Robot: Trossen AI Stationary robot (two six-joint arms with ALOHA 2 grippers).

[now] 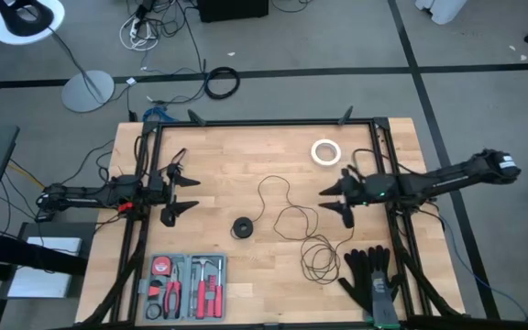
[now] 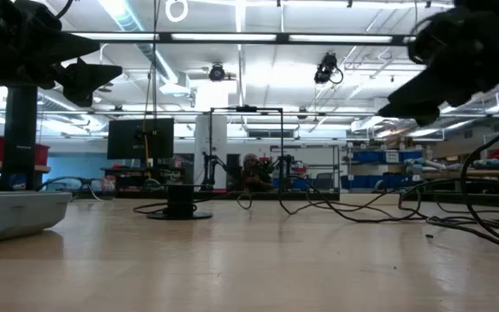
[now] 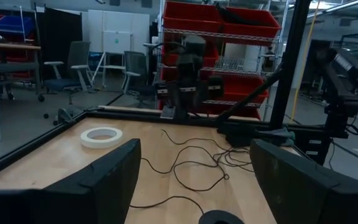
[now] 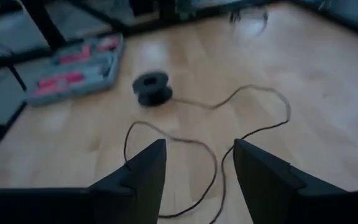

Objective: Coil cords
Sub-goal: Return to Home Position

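A thin black cord (image 1: 293,218) lies in loose loops on the wooden table, running from a small round black puck (image 1: 243,226) toward the right. The right wrist view shows the puck (image 4: 151,88) and the cord (image 4: 211,163) ahead of the fingers. My left gripper (image 1: 184,195) stands open at the table's left, above the wood, with the puck off to its right. My right gripper (image 1: 335,204) stands open at the table's right, above the cord's right-hand loops and clear of them.
A white tape ring (image 1: 325,151) lies at the far right. A grey tool tray (image 1: 187,286) with red-handled tools sits at the near edge, and black gloves (image 1: 371,278) at the near right. A black frame borders the table. The puck and cord lie between the grippers.
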